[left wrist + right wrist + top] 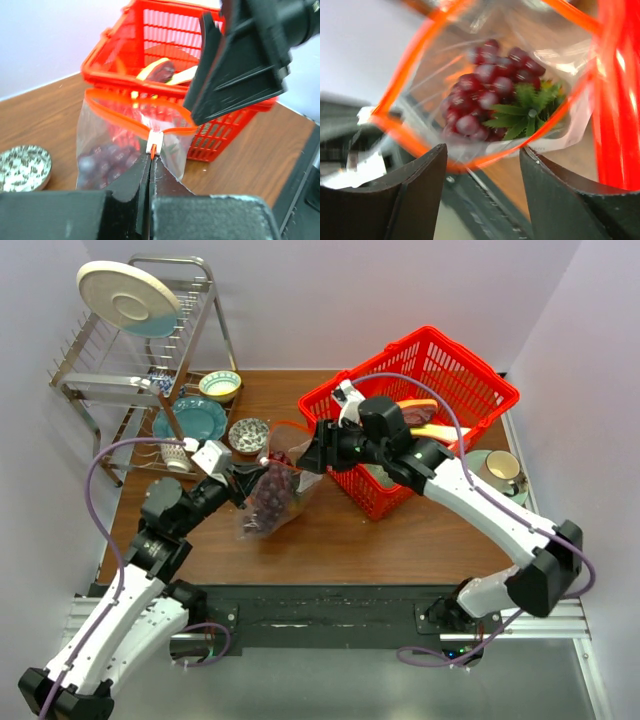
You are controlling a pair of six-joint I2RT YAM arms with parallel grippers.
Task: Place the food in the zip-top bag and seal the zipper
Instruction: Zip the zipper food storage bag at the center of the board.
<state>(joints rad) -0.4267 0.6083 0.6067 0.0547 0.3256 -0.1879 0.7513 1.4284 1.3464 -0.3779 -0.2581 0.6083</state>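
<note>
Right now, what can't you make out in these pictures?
- Pineapple: the right wrist view shows only its green crown; the grapes hide its body.
- Basket contents: in the top view, the right arm covers most.
- Bag bottom: in the left wrist view, the left gripper blocks it.

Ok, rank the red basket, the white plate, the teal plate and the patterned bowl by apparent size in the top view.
1. red basket
2 and 3. white plate, then teal plate: the white one looks bigger, but it sits raised, nearer the camera, and the teal one is partly hidden, so this is unsure.
4. patterned bowl
</note>
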